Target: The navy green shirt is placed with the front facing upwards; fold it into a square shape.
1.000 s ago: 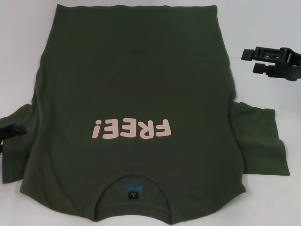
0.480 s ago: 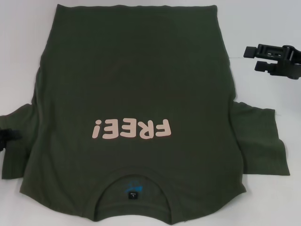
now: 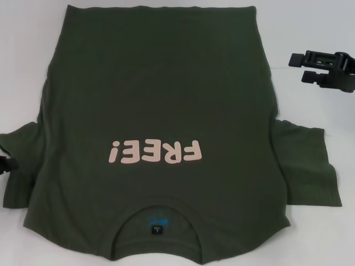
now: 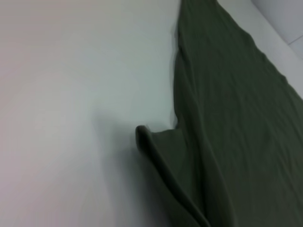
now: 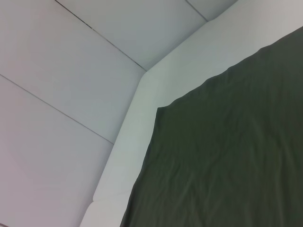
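1. The navy green shirt (image 3: 161,111) is spread flat on the white desk (image 3: 310,33), print up, collar nearest the robot; no fold is made yet.
2. The right gripper (image 3: 304,67) is held open beside the hem end; a sleeve must be grasped next.
3. The left gripper (image 3: 6,164) is cut off at the left sleeve; it is closing.

One navy green shirt (image 3: 161,100), two sleeves, one "FREE!" print (image 3: 154,151), one neck label (image 3: 158,229); two grippers; one desk (image 3: 310,111).
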`<state>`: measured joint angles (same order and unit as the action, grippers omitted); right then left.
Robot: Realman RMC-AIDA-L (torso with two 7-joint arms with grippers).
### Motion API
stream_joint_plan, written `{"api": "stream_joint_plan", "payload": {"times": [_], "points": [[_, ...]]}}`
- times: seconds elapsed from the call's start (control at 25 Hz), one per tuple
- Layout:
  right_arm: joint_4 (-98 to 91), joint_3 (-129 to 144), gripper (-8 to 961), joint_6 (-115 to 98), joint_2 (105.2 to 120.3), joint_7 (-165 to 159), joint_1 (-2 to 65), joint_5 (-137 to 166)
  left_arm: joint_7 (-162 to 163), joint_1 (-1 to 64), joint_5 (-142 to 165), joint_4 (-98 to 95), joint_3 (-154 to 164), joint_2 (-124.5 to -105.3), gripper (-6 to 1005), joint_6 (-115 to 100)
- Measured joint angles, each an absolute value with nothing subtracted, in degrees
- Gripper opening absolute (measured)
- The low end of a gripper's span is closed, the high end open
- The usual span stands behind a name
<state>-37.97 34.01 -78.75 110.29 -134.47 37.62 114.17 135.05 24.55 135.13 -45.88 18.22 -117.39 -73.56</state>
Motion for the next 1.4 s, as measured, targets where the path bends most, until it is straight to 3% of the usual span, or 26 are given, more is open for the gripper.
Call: {"api": "stream_joint_plan", "payload": {"times": [0.2,0.76,1.0,1.4], "points": [[-38.0,34.0,856,-78.8,110.07,-134.5,37.6,114.2,135.1,26.0,138.9,-47.9,18.2,-116.8,2,-74.1],[-38.0,33.5,856,-78.8,109.77,-134.6,37.6,114.1,141.3,30.8,151.1,-56.5,23.0,-114.97,13,-74.9],[-38.0,33.5,855,-78.8,109.78,-134.6,37.6,114.1,141.6,35.1,158.7,-57.7,24.1,-112.97,18,-75.5],[-38.0,33.5,855,-78.9,109.76,-134.7,37.6,114.2,146.8,37.3,163.6,-62.9,32.3,-112.7,26,-76.8]]}}
